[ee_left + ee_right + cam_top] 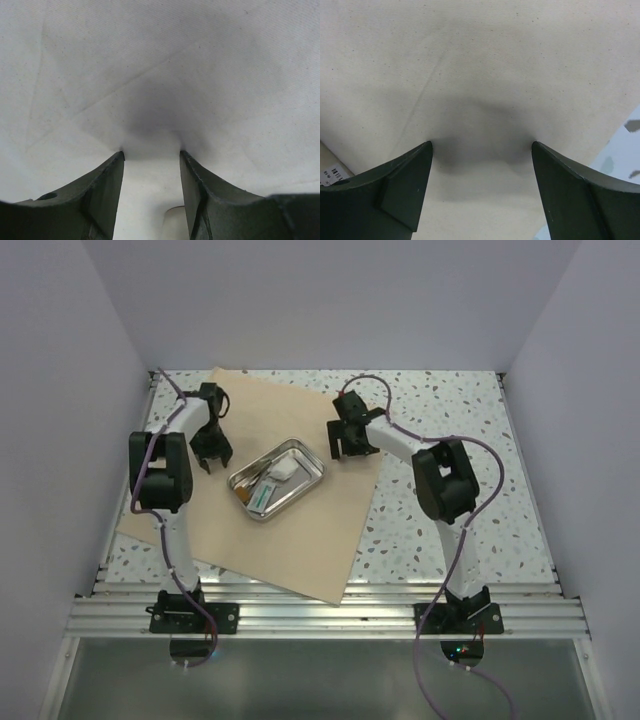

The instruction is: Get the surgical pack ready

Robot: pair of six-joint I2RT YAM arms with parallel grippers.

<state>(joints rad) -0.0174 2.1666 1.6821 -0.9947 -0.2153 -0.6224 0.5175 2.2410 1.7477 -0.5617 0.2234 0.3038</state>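
The tan wrap sheet [300, 540] lies flat on the table, turned like a diamond. At its middle stands the shiny steel tray [312, 476] with a white pad, a teal packet and small instruments in it. My left gripper [210, 462] points down at the sheet just left of the tray. In the left wrist view this gripper [151, 152] is open, its tips on or just above the bare cloth [150, 75]. My right gripper [345, 448] is right of the tray. Its wrist view shows the gripper [481, 145] open wide over plain cloth [470, 60], nothing between the fingers.
The speckled table [450, 410] shows around the sheet and at the right edge of the right wrist view [625, 150]. White walls close in the left, back and right. Aluminium rails [320, 615] carrying both arm bases run along the near edge.
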